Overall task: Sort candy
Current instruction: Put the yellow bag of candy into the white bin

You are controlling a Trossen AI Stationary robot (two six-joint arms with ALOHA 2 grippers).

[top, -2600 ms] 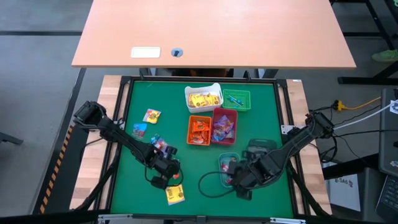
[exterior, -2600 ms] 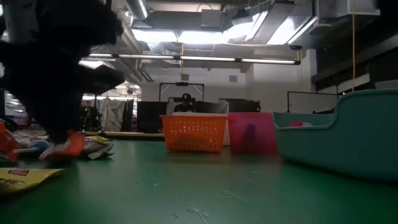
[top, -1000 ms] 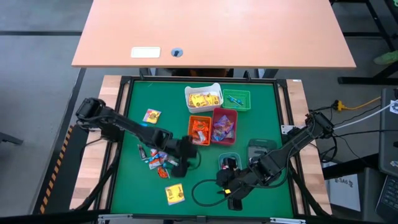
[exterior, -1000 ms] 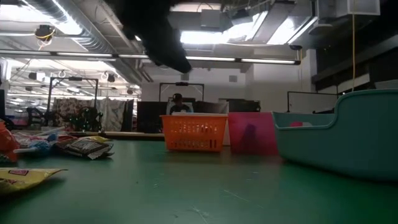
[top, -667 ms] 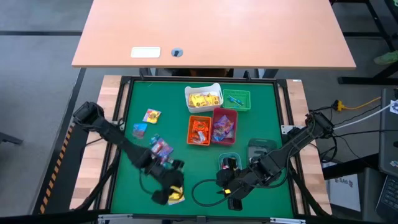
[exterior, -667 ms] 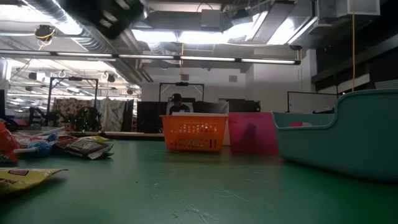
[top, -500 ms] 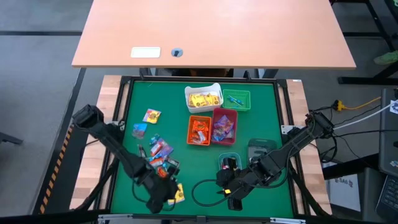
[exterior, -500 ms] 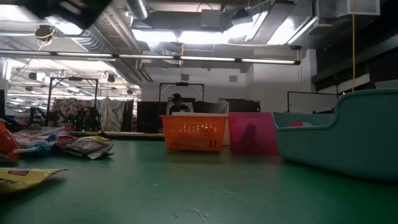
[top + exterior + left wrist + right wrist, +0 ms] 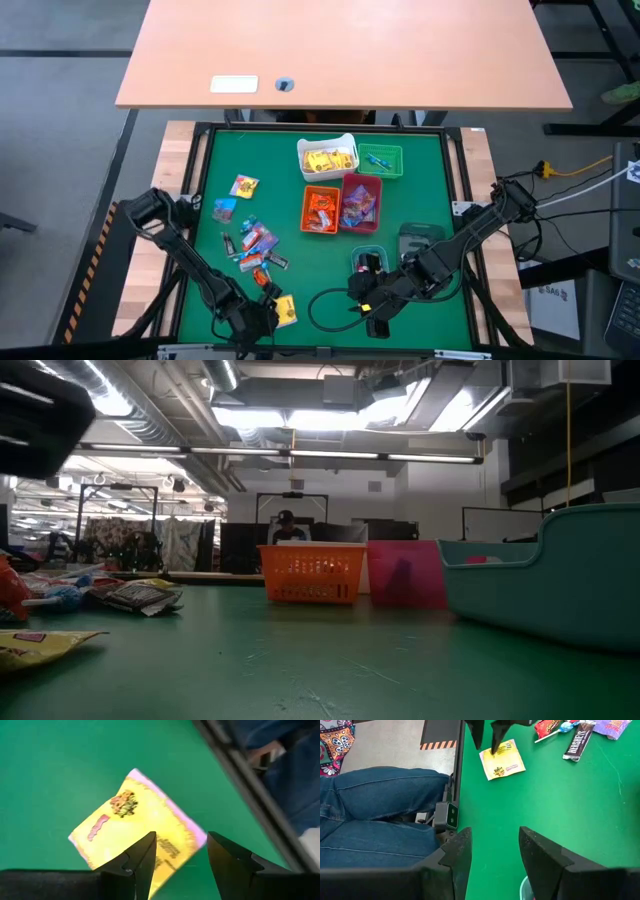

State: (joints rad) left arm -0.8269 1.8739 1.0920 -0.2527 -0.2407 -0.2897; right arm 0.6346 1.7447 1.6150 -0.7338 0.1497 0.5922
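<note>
The left claw (image 9: 179, 857) hangs open and empty just above a yellow candy packet (image 9: 137, 827) at the bench's (image 9: 420, 190) near edge. The right claw (image 9: 490, 847) — also open, holding nothing — sits beside the teal bin (image 9: 367, 255). More loose candy (image 9: 255, 245) lies in a cluster near the packet; the orange bin (image 9: 321, 211) and red bin (image 9: 360, 203) hold sorted pieces. A person's jeans (image 9: 380, 815) show beyond the bench edge, partly cut off.

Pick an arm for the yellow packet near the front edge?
Left. Its pincer hangs open right over the yellow packet, fingers astride it. The right pincer sits farther off by the teal bin, open and empty.
</note>
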